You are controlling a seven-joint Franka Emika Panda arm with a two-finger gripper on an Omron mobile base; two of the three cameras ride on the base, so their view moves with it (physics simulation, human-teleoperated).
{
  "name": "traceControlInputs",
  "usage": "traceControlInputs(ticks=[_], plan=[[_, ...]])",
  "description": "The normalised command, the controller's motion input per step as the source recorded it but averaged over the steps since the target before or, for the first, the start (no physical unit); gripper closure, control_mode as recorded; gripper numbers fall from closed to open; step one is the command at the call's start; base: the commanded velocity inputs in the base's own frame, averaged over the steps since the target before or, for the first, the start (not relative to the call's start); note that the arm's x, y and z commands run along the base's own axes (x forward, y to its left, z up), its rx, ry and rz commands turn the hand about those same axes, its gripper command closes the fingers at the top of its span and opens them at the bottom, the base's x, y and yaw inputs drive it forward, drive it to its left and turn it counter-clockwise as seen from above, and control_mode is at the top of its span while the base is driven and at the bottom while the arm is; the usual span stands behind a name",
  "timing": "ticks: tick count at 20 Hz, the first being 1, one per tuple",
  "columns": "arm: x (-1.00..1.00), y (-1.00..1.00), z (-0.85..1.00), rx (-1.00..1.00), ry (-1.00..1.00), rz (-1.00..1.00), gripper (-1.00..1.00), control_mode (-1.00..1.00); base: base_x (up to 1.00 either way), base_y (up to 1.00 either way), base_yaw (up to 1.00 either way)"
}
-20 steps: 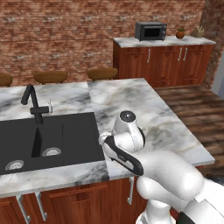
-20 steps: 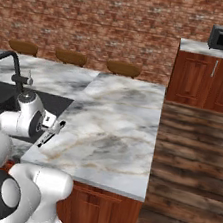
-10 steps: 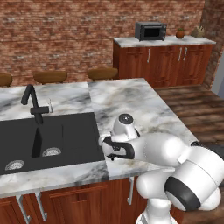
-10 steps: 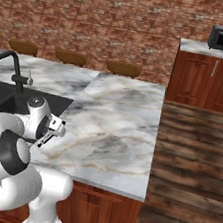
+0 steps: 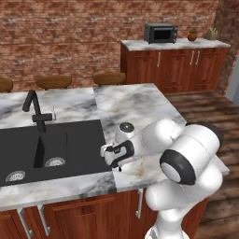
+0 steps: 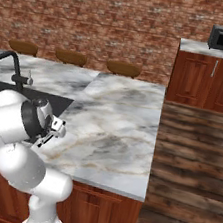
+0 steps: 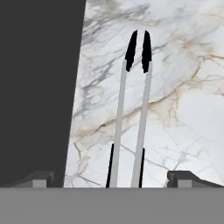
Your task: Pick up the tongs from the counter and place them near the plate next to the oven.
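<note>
The tongs [image 7: 131,109] lie flat on the marble counter [image 7: 188,109], two silver arms with black ends pointing away from the hand. My gripper [image 7: 113,177] is open, one finger tip [image 7: 39,177] on each side of the tongs' near end, not touching them. From the base cameras the gripper [image 5: 112,156] hangs low over the counter [image 5: 140,102] right beside the sink's right edge. A short bit of the tongs [image 6: 40,143] pokes out under the gripper [image 6: 55,128]. The plate is out of view.
A black sink [image 5: 51,144] with a black faucet [image 5: 35,109] lies just left of the tongs. Wooden stools [image 5: 108,78] stand behind the island. A small black oven [image 5: 161,32] sits on the far counter by the brick wall. Wooden floor stretches to the right.
The hand has come down toward the counter at the sink's edge and now straddles the tongs. The arm's elbow has swung up and to the right.
</note>
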Motion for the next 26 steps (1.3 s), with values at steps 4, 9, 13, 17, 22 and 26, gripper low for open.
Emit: traceControlInputs(ticks=[4,9,13,17,22,26], plan=[[0.08,0.06,-0.35,-0.01,0.03,-0.04,-1.0,-1.0,0.0,0.0,0.0],[0.12,0.0,-0.37,0.0,0.02,-0.06,-1.0,-1.0,0.0,0.0,0.0],[0.18,0.0,-0.41,0.0,0.02,-0.05,-1.0,-1.0,0.0,0.0,0.0],[0.01,0.0,-0.6,-0.01,0.01,-0.07,1.0,-1.0,0.0,0.0,0.0],[0.0,-0.07,-0.75,-0.03,0.0,-0.09,1.0,-1.0,0.0,0.0,0.0],[0.0,-0.51,-0.89,0.0,0.0,-0.09,1.0,-1.0,0.0,0.0,0.0]])
